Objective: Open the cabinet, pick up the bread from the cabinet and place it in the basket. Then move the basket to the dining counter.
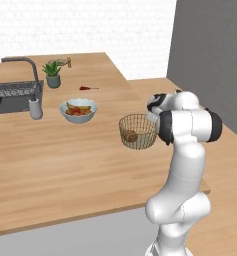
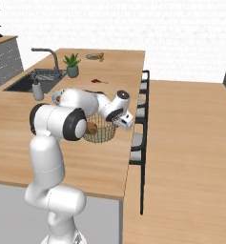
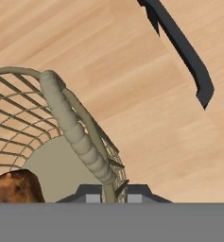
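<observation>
The wire-mesh basket is over the light-wood dining counter, near its right edge. The dark-brown bread lies inside it, also seen as bread and bread. My gripper is shut on the basket's rim beside its thick side handle. From the right base view, the gripper meets the basket on the side toward the counter's edge. I cannot tell whether the basket rests on the wood or hangs just above it. The cabinet is at the top left of the right base view.
A white fruit bowl stands left of the basket. Farther back are a soap dispenser, a sink with faucet, a potted plant and a small red item. Dark chairs line the counter's right edge.
</observation>
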Robot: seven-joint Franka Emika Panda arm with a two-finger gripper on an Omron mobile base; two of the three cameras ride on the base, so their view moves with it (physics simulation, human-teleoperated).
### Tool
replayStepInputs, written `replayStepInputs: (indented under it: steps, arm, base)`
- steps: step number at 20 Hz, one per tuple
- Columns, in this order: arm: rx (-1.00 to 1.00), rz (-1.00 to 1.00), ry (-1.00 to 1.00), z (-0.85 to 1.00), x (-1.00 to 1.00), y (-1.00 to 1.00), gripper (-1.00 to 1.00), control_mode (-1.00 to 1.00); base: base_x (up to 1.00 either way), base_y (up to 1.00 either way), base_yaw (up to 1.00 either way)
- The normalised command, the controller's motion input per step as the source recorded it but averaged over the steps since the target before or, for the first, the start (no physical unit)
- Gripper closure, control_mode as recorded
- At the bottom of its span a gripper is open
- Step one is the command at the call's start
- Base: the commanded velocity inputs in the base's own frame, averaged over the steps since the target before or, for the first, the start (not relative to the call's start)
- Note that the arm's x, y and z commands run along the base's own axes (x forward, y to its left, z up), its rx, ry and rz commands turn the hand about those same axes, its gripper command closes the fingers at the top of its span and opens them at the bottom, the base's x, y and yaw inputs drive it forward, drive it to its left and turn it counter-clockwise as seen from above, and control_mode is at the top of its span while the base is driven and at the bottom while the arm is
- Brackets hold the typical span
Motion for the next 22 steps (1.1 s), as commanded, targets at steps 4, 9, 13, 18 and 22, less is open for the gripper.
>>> replayStepInputs:
  steps: [4,9,13,18,22]
  arm:
    - [0.00,0.00,-0.02,-0.35,0.00,0.08,1.00,-1.00]
    - [0.00,0.00,-0.01,-0.08,0.00,0.02,-1.00,-1.00]
    - [0.00,0.00,0.00,0.00,0.01,0.00,-1.00,-1.00]
    - [0.00,0.01,0.00,0.22,0.03,0.00,-1.00,-1.00]
    - [0.00,0.00,0.00,0.71,0.00,0.03,-1.00,-1.00]
  base:
    - [0.00,0.00,0.00]
    - [0.00,0.00,0.00]
    - [0.00,0.00,0.00]
    - [0.00,0.00,0.00]
    - [0.00,0.00,0.00]
